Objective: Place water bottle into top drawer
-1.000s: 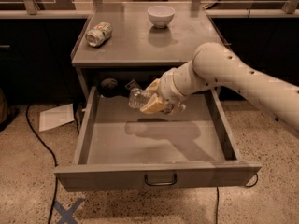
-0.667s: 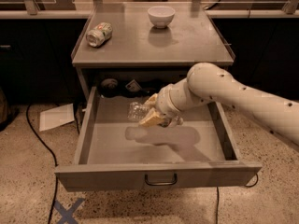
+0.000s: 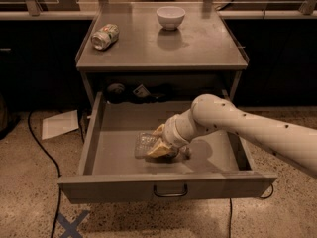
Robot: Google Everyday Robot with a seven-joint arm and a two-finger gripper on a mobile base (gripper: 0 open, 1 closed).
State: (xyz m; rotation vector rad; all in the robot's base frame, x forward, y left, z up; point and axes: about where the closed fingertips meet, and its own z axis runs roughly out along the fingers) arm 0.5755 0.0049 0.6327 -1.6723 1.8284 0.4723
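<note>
The top drawer (image 3: 168, 185) is pulled wide open, with its flat front panel and loop handle (image 3: 170, 191) facing me. The water bottle (image 3: 144, 145) lies on its side low inside the drawer, near the floor at front centre. My gripper (image 3: 159, 145) reaches down into the drawer from the right on a white arm and is closed around the bottle's middle. Only the bottle's clear crinkled left part and its right end show; the rest is hidden by the fingers.
A dented green-and-white soda can (image 3: 105, 36) lies at the back left of the cabinet top (image 3: 198, 48). A white bowl (image 3: 170, 17) stands at the back centre. Dark items (image 3: 138, 91) sit on the shelf behind the drawer. A paper sheet (image 3: 59, 124) lies on the floor, left.
My gripper has lowered the water bottle from above the drawer's back down to near the drawer floor, moving toward the front.
</note>
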